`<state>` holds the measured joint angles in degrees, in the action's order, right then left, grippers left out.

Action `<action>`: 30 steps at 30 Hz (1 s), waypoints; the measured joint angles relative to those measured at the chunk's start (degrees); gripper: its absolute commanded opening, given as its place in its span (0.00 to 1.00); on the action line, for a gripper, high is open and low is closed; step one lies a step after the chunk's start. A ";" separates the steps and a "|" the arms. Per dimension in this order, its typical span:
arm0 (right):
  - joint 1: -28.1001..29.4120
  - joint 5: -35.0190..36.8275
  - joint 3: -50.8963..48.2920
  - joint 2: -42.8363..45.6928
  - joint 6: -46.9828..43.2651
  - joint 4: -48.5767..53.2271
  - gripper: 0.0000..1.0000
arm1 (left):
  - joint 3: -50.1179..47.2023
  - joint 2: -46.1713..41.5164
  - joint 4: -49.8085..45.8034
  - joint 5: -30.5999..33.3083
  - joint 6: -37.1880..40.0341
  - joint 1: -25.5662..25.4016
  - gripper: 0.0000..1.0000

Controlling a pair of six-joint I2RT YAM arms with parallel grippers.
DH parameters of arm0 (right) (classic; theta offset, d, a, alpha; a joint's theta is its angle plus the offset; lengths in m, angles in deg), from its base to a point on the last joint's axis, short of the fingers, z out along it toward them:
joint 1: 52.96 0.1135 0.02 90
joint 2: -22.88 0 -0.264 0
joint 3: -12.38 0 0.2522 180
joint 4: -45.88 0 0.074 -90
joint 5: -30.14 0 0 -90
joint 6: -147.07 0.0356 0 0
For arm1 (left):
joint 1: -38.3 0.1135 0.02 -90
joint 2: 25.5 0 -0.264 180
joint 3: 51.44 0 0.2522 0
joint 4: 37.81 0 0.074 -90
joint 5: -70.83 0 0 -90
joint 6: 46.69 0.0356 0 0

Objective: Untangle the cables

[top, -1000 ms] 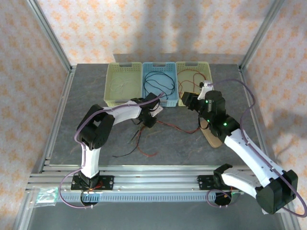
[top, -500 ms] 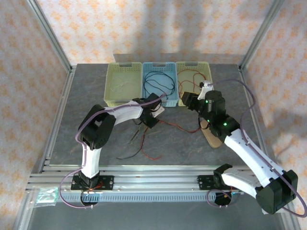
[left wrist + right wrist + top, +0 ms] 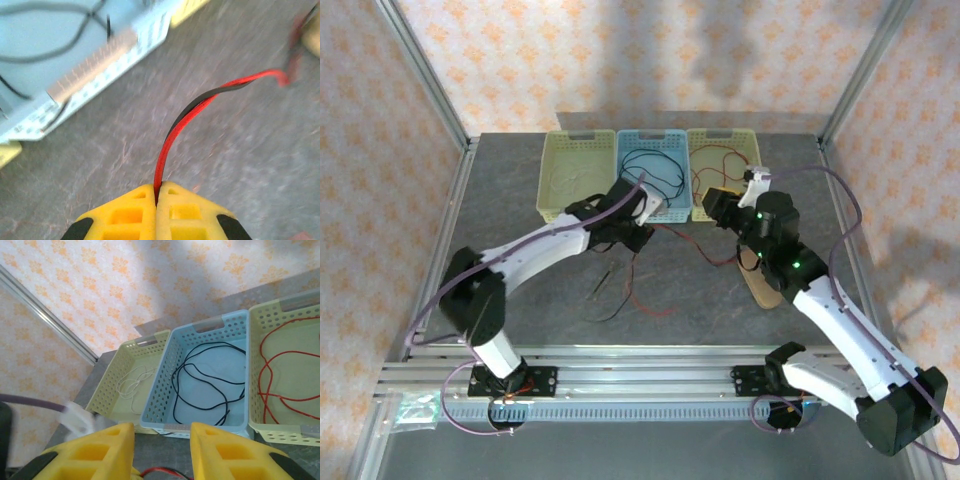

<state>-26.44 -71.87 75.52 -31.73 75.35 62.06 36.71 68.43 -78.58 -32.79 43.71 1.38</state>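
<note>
Cables [image 3: 650, 310]: one strand clamped, loose lengths on the table [image 3: 520, 290].

Left gripper [image 3: 156, 200], at the bottom centre of the left wrist view, has its jaws pressed together on the red-and-black cable [image 3: 200, 102], which arcs toward the upper right over the grey surface just beside the blue basket [image 3: 125, 55]. Right gripper [image 3: 161, 427] holds its jaws apart, clamping nothing. In the right wrist view, a black cable [image 3: 200, 375] lies in the centre blue basket, a white cable [image 3: 132, 382] in the left yellow basket [image 3: 107, 385], and a red cable [image 3: 280, 370] in the right yellow basket [image 3: 260, 315].
</note>
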 measured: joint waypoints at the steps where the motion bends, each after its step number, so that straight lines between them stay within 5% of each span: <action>1: 0.02 -0.37 -0.28 0.24 0.31 -0.31 0.35 | -0.22 -1.38 0.83 -0.70 -0.83 0.35 0.00; 6: 0.46 -5.03 -7.50 5.88 3.61 -3.13 0.41 | -3.34 -4.98 5.53 -4.09 -6.29 2.97 0.00; 11: 5.11 -11.28 -21.62 10.29 6.36 -10.23 0.58 | -6.78 -5.20 8.31 -7.21 -9.64 3.82 0.00; 16: 11.19 -16.06 -29.88 4.37 3.96 -16.83 0.52 | -7.39 -5.20 9.33 -8.76 -10.71 3.82 0.00; 30: 11.80 -28.00 -29.79 -17.99 -2.58 -38.07 0.43 | -7.39 -5.62 10.58 -12.79 -10.95 3.82 0.00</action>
<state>-14.64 -99.87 45.73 -49.71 72.77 23.98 29.32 62.81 -68.00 -45.58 32.76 5.20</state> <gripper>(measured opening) 0.432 0.049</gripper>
